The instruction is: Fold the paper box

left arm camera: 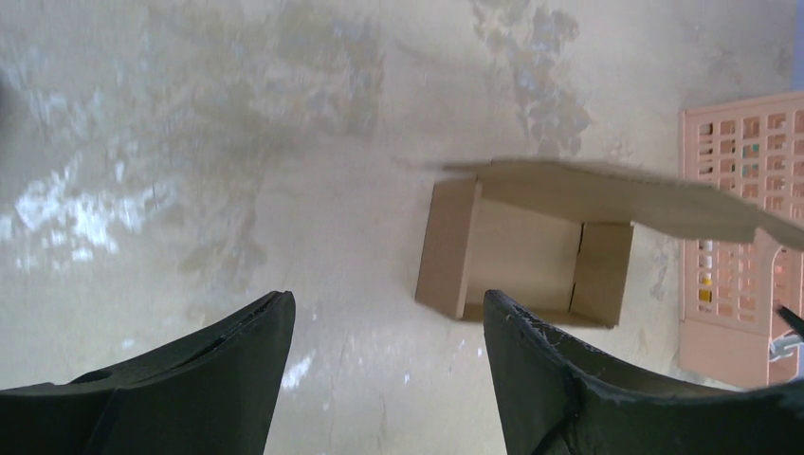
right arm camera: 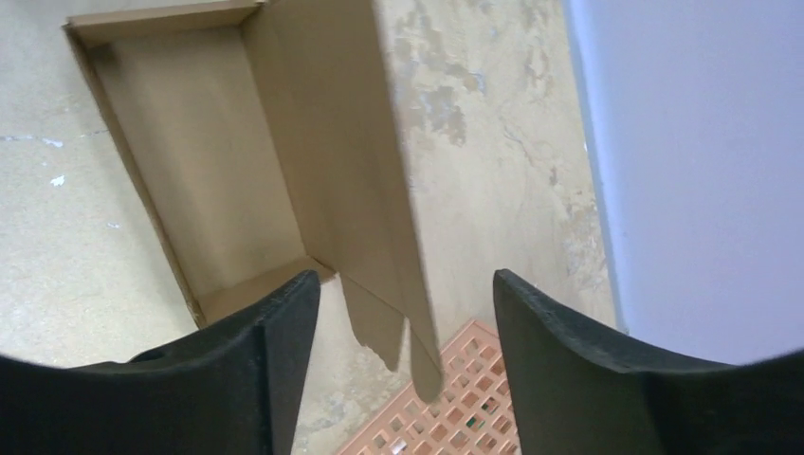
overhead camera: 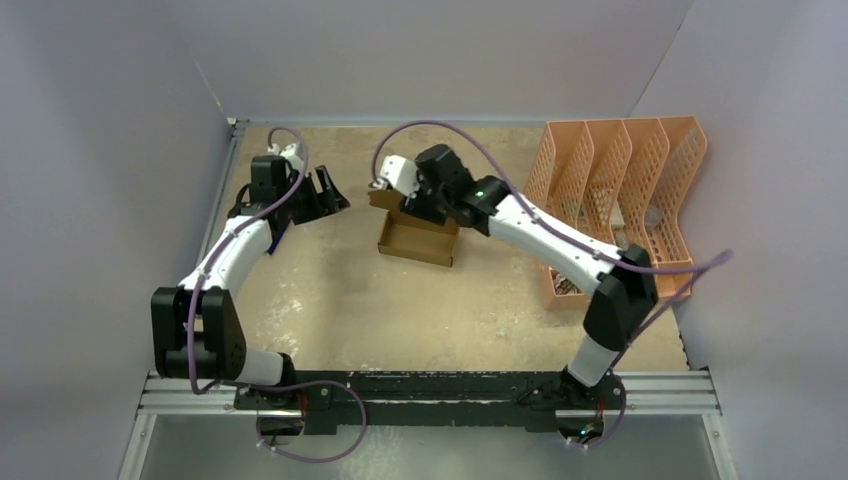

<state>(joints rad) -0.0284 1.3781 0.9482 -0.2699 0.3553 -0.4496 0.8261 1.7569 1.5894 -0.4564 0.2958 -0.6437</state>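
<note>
white-and-black left arm (overhead camera: 230,258) and right arm (overhead camera: 545,230), looping purple cables (overhead camera: 436,123), black tapered claw fingers (left arm camera: 237,379), 1 green light (overhead camera: 481,192)

left arm (overhead camera: 232,255) and right arm (overhead camera: 545,230) both reach forward, jaws parted wide.

Plain brown paper box (overhead camera: 417,240), peach-orange perforated organizer (overhead camera: 620,185) (mottled beige table (overhead camera: 400,315))

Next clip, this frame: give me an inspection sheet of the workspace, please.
Surface: beige table, worn and blotchy.
Job's things: paper box mid-table, tray formed, lid flap raised at its far side.
Clutter: orange file organizer at right.
Grippers: left gripper open, empty; right gripper open, lid flap between its fingers, ungripped.
Cables: purple cables looped over both arms.
Surroundings: pale walls on three sides.
</note>
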